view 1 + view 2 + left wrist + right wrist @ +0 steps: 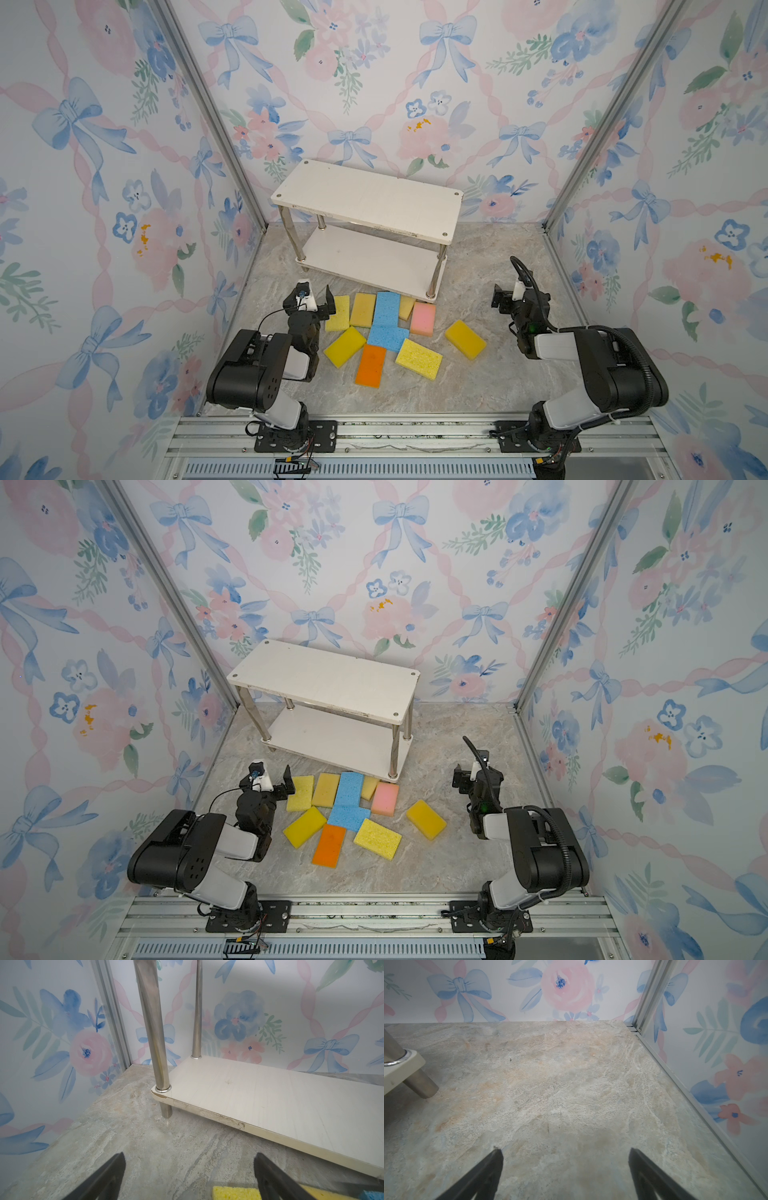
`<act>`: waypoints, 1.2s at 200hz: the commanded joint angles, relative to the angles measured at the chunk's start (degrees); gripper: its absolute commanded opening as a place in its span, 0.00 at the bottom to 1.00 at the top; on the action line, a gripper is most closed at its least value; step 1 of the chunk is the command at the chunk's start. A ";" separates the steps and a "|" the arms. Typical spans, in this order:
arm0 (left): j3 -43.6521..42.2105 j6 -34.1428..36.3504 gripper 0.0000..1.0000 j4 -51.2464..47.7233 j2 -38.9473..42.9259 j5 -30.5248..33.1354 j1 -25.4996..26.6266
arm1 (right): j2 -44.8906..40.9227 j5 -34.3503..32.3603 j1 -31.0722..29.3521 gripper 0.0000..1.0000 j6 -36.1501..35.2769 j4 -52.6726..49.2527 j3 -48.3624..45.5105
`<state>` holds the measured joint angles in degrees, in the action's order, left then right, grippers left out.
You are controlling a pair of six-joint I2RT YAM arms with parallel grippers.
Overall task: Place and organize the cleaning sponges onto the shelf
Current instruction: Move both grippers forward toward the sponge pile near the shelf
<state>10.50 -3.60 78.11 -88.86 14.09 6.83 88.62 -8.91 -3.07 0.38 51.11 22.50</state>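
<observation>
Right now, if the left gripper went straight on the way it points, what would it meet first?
Probably the shelf, beside its post; depth is unclear, so the floor may come first.

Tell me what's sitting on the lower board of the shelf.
Nothing that shows: the lower board looks bare in the left wrist view. From above, the top board covers its back part, so the far end there is unchecked.

Tan sponge (407, 306) partly hidden behind blue sponge (387, 308), yellow sponge (234, 1193) cut off at left wrist view's edge
</observation>
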 commanded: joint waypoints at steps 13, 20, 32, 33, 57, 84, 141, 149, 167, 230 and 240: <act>0.11 0.52 0.98 -0.06 -0.23 0.52 0.20 | -0.03 0.87 -0.09 0.97 -0.04 0.31 0.09; 0.05 0.51 0.98 -0.07 -0.20 0.58 0.16 | 0.04 0.82 -0.09 0.97 -0.08 0.37 0.09; 0.06 0.49 0.98 -0.01 -0.24 0.50 0.20 | 0.00 0.82 -0.09 0.97 -0.04 0.48 0.10; 0.10 0.50 0.98 -0.04 -0.21 0.55 0.20 | -0.01 0.82 -0.09 0.97 -0.03 0.43 0.09; 0.11 0.50 0.98 -0.10 -0.26 0.55 0.20 | 0.01 0.85 -0.09 0.97 -0.05 0.40 0.09; 0.59 0.58 0.98 -0.58 0.13 0.80 0.19 | -0.10 0.71 -0.09 0.97 -0.12 0.39 0.01; 9.11 0.61 0.98 -21.59 8.38 0.79 0.20 | -7.97 -4.96 -0.09 0.97 1.83 -17.74 6.76; 10.05 -0.22 0.98 -24.19 9.92 0.87 0.21 | -9.20 -6.23 0.05 0.97 2.38 -20.90 8.19; 12.07 -4.73 0.98 -30.20 13.33 0.49 0.29 | -11.52 -10.24 1.24 0.97 7.91 -29.34 12.51; 22.00 -23.55 0.98 -62.57 20.48 3.48 3.57 | -7.82 -11.59 6.27 0.97 26.31 -80.79 41.77; 22.83 -25.13 0.98 -65.27 21.19 1.05 4.21 | -7.89 -8.79 7.12 0.97 29.02 -84.24 43.88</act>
<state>30.89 -21.30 27.68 -69.47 16.08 8.95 79.50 -21.32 1.87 20.49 -10.96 61.95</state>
